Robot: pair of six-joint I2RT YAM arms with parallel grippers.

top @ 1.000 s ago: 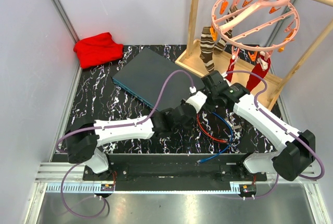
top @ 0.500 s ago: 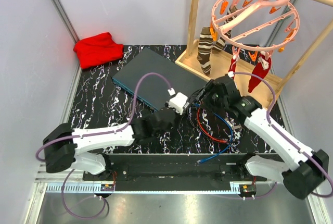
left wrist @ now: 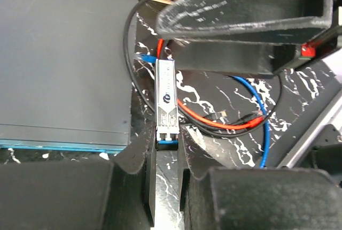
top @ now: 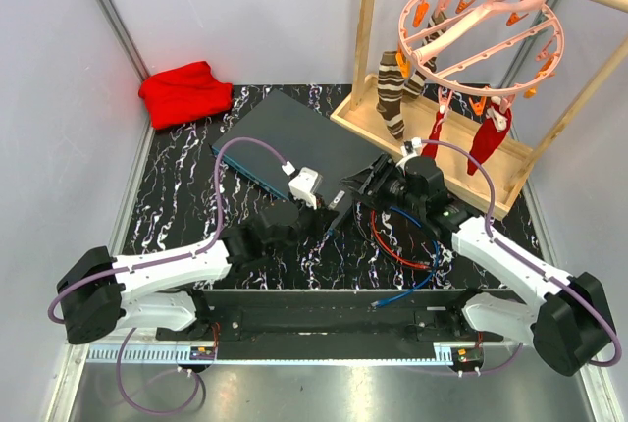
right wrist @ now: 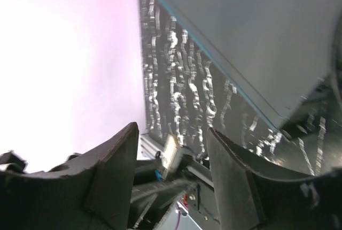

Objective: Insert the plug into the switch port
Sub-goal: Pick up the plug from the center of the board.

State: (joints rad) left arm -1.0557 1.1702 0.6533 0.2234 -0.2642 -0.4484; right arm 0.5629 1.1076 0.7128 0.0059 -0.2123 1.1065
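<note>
The plug is a slim silver module with a blue latch. My left gripper is shut on its latch end, and the body points away from the fingers over the mat. The plug also shows low in the right wrist view. My right gripper is open and hangs just above and beyond the plug without touching it. The switch, a flat dark grey box, has a teal front edge left of the plug. In the top view my left gripper and right gripper nearly meet, just right of the switch's near corner.
Loose red, blue and black cables coil on the marbled mat to the right of the grippers. A wooden rack with a pink peg hanger and socks stands at the back right. A red cloth lies at the back left.
My right gripper has opened and let go of the plug, which stays in my left gripper. Both grippers have shifted left toward the switch's near corner.
</note>
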